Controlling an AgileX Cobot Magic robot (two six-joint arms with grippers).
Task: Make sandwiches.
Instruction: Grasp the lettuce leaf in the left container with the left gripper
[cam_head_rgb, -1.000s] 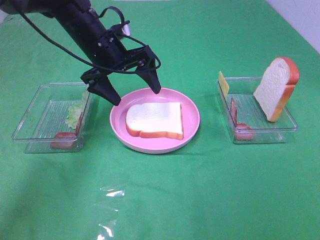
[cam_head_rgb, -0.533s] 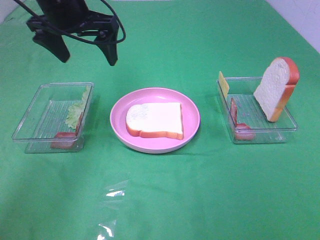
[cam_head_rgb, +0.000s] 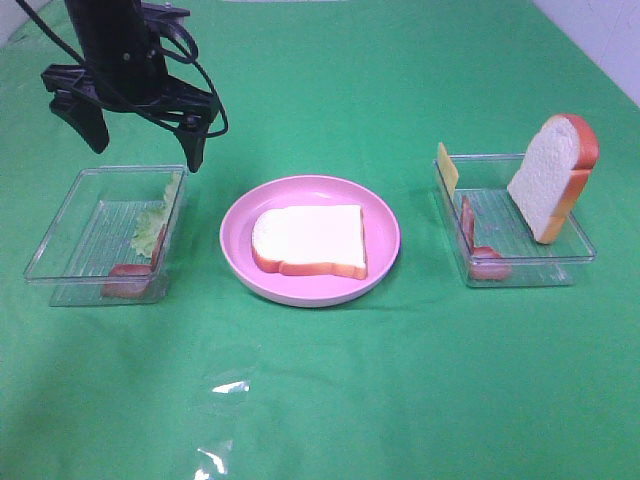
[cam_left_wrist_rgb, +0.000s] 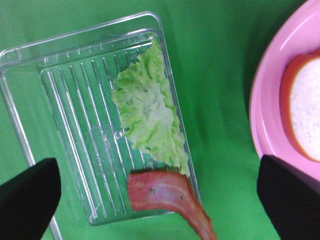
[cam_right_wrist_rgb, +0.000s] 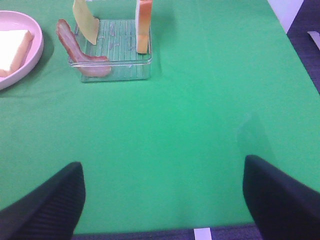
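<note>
The left gripper (cam_head_rgb: 145, 155) has moved away from the pink plate (cam_head_rgb: 394, 236), where it was a second ago, and now hangs over the far side of the left tray (cam_head_rgb: 58, 215). Its jaws are wide apart and hold nothing. One bread slice (cam_head_rgb: 308, 238) lies flat on the plate with nothing on top of it. I judge that the base of the sandwich is placed and the arm is now going for the first filling, so the task is only at its beginning.

The left wrist view looks straight down into this tray. It shows the lettuce (cam_left_wrist_rgb: 147, 112) lying along the tray wall on the plate's side, and a bacon strip (cam_left_wrist_rgb: 165, 192) whose end passes over the rim; the high view shows these only as small patches.

The right gripper (cam_right_wrist_rgb: 162, 197) is not visible in the high view. Its own camera shows the jaws released and empty over the bare green cloth (cam_right_wrist_rgb: 165, 125), well apart from the right tray (cam_right_wrist_rgb: 110, 70). That tray holds the cheese (cam_head_rgb: 446, 168), another bacon strip (cam_head_rgb: 487, 262) and a second bread slice (cam_head_rgb: 548, 175), which stands leaning.
</note>
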